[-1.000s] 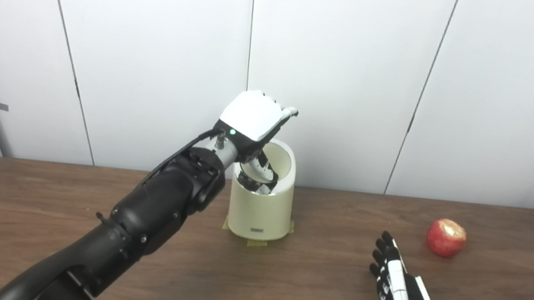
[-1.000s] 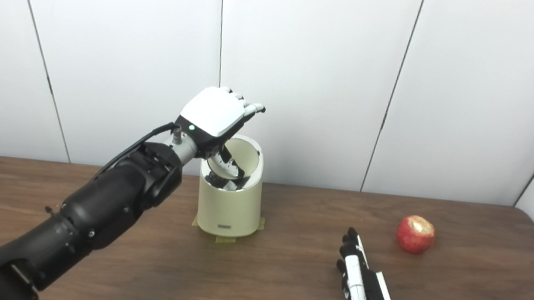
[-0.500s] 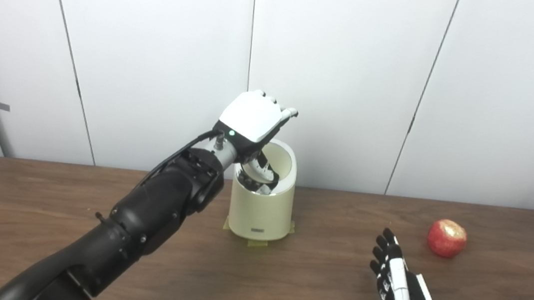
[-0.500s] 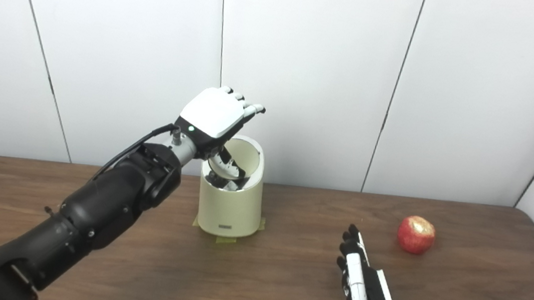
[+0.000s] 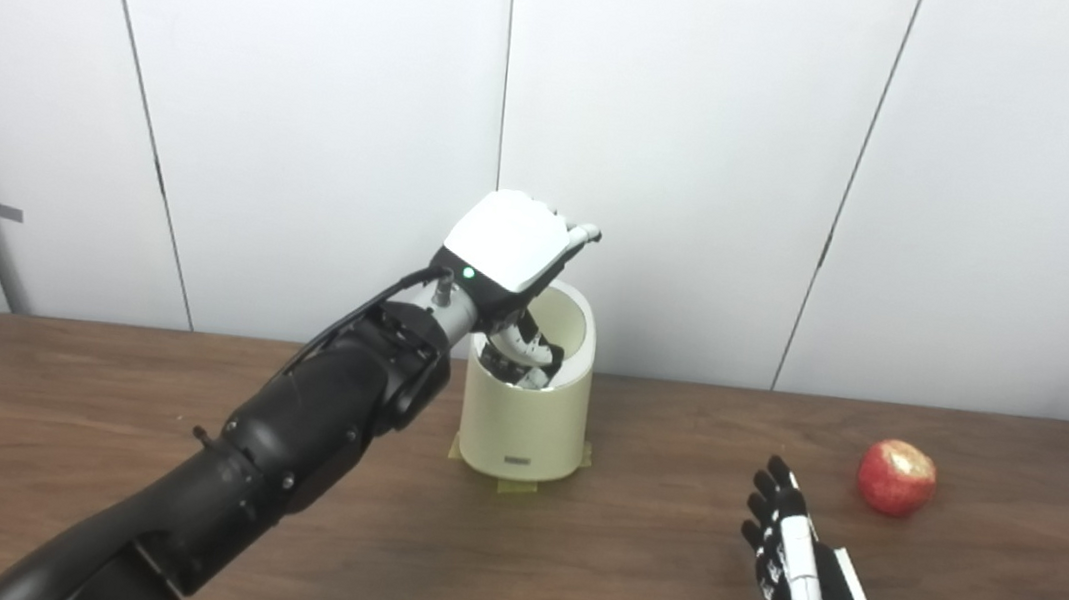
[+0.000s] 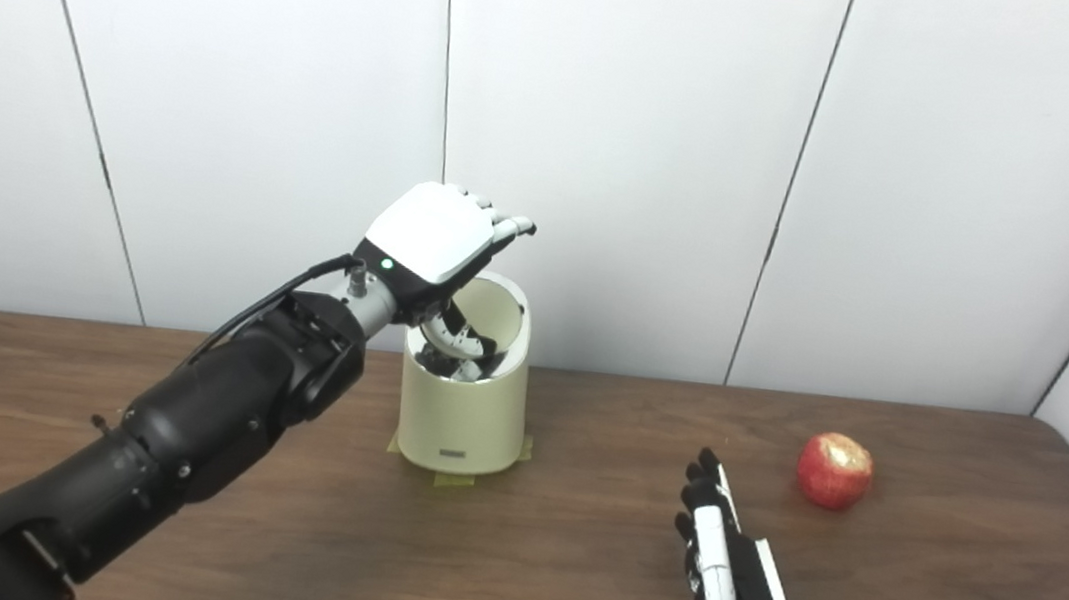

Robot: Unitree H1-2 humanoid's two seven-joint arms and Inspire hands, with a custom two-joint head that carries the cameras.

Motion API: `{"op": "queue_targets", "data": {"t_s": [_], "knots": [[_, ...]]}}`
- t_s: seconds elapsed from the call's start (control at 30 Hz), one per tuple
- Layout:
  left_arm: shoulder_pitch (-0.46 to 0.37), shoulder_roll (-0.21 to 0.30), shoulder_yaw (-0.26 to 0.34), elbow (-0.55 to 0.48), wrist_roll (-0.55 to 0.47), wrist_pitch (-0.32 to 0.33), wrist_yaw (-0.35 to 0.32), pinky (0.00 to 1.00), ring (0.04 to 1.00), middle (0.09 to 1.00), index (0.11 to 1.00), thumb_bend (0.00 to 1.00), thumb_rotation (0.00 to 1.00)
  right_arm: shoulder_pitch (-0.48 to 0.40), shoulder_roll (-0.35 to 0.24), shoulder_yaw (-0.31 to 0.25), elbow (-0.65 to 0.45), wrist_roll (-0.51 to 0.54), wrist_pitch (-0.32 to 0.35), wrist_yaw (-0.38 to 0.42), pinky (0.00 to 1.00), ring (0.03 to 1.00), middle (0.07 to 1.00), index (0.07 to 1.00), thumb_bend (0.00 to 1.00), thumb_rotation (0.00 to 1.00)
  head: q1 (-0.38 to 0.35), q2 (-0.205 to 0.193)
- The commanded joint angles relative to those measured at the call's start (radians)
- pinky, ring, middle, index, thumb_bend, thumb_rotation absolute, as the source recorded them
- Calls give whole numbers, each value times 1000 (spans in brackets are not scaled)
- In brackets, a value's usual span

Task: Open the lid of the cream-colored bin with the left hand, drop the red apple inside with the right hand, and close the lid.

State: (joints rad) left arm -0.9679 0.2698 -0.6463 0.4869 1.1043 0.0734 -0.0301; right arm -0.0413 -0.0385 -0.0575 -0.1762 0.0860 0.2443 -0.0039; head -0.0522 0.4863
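Observation:
The cream-colored bin point(image 5: 523, 420) stands at the table's back middle on tape patches, its lid point(image 5: 574, 323) tipped up at the rear so the mouth shows. My left hand point(image 5: 510, 249) hovers over the mouth, fingers stretched past the lid's top edge and thumb point(image 5: 529, 348) curled down inside the opening. Whether it touches the lid is unclear. The red apple point(image 5: 896, 477) lies on the table at the right, a pale patch on top. My right hand point(image 5: 804, 582) is open, fingers straight, low over the table left of and nearer than the apple, apart from it.
The brown wooden table point(image 5: 624, 572) ends at a white panelled wall point(image 5: 712, 159) right behind the bin. My left forearm point(image 5: 309, 425) slants across the table's left half up to the bin.
My left hand has sunk a little over the bin and its thumb has curled deeper into the opening. The right hand and the apple have not moved.

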Motion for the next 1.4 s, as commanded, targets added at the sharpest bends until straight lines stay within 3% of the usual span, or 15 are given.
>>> {"op": "queue_targets", "data": {"t_s": [0.0,0.17,0.3,0.43,0.6,0.77,1.07,1.37], "knots": [[6,8,8,28,13,35,-24,875,861,843,891,1000,37,-31,0,-3,-22,4,-22,4,982,992,987,1000,765,931,-2,-1],[3,17,80,-34,-40,57,-53,855,849,844,876,1000,53,-30,2,-1,-22,-2,-23,-1,973,986,983,1000,762,930,-2,-3],[-2,24,147,-83,-79,41,-15,765,814,816,821,983,51,-31,0,-3,-18,1,-27,2,979,982,983,1000,758,930,-3,-2],[-20,15,255,-121,-183,15,18,717,784,789,759,997,18,-28,-3,-6,-14,0,-31,1,979,983,984,1000,747,937,1,0],[-24,-14,378,-193,-338,65,-53,627,743,778,727,997,0,-29,-11,-8,-8,10,-36,12,983,993,990,1000,748,936,4,2],[-27,-33,474,-274,-461,160,-104,662,741,748,715,985,11,-30,-18,-8,-11,14,-26,13,980,996,990,1000,754,932,9,3],[49,-19,498,-391,-534,201,-122,706,756,744,732,948,26,-32,-25,-24,1,33,-36,19,989,996,989,1000,760,917,14,11],[58,4,442,-382,-490,214,-133,691,767,774,746,968,42,-31,-29,-22,5,33,-36,19,992,995,989,1000,759,918,14,15]]}}
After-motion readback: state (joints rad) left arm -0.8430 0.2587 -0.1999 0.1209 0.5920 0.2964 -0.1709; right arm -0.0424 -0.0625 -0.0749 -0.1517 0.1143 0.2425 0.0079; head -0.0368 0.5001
